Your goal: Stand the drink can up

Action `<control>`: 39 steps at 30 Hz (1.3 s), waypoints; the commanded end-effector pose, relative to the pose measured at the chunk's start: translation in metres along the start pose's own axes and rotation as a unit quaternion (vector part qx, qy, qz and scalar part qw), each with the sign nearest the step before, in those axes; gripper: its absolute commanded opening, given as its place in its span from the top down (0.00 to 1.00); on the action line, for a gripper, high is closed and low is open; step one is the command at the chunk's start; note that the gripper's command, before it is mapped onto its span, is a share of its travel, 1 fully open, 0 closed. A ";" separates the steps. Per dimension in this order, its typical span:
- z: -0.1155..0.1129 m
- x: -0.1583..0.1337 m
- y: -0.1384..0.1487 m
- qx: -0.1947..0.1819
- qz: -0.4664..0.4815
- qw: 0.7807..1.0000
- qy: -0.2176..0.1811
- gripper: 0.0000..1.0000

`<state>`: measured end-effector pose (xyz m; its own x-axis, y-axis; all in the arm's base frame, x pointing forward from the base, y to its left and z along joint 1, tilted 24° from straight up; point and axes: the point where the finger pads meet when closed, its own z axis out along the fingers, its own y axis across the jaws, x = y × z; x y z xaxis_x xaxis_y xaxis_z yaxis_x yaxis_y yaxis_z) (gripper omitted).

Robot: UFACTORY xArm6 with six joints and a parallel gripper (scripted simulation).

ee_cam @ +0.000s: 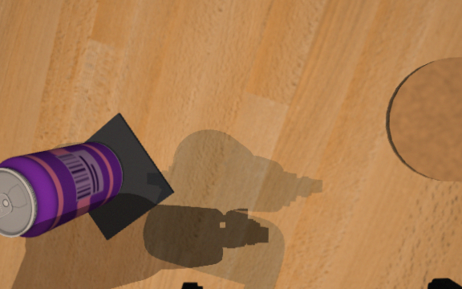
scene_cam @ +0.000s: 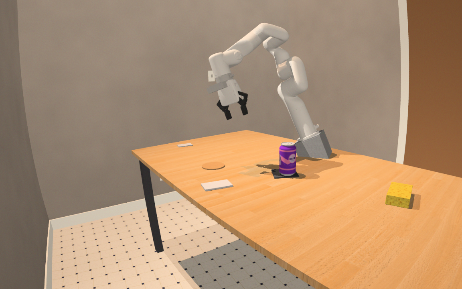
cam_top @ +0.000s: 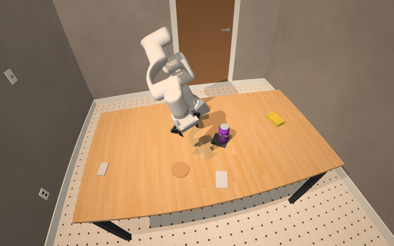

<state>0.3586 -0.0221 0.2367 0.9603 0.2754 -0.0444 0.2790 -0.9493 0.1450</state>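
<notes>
A purple drink can (cam_top: 223, 132) stands upright on a dark square coaster (cam_top: 219, 142) near the middle of the table. Both also show in the exterior view, can (scene_cam: 287, 158) on coaster (scene_cam: 285, 175), and in the wrist view, can (ee_cam: 52, 188) on coaster (ee_cam: 128, 177). The round cork coaster (cam_top: 180, 169) lies bare nearer the front edge; it also shows in the exterior view (scene_cam: 213, 165) and the wrist view (ee_cam: 439, 118). My gripper (scene_cam: 235, 111) is open and empty, high above the table, left of the can and apart from it.
A yellow sponge (cam_top: 275, 119) lies at the far right. A white card (cam_top: 221, 179) lies right of the cork coaster and a smaller one (cam_top: 102, 168) at the left. The arm's base (scene_cam: 311, 144) stands just behind the can.
</notes>
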 end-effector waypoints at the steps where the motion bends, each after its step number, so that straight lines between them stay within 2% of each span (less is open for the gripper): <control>1: 0.024 0.015 -0.055 -0.080 -0.088 0.993 -0.003 0.00; 5: 0.049 0.017 -0.110 -0.116 -0.157 0.981 0.009 0.00; 7: 0.049 0.017 -0.110 -0.116 -0.157 0.981 0.009 0.00; 8: 0.067 0.017 -0.152 -0.123 -0.169 0.978 0.012 0.00; 11: 0.079 0.014 -0.180 -0.136 -0.198 0.971 0.019 0.00; 14: 0.100 0.012 -0.223 -0.142 -0.213 0.966 0.023 0.00; 24: 0.104 0.011 -0.225 -0.144 -0.218 0.965 0.025 0.00; 27: 0.125 0.014 -0.219 -0.145 -0.218 0.965 0.025 0.00; 31: 0.173 0.020 -0.206 -0.145 -0.218 0.965 0.025 0.00; 33: 0.190 0.021 -0.201 -0.145 -0.218 0.965 0.025 0.00; 39: 0.197 0.022 -0.199 -0.144 -0.218 0.965 0.024 0.00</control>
<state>0.3197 0.1413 0.0124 0.7488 0.6505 -0.1272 0.6409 -0.6616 0.3894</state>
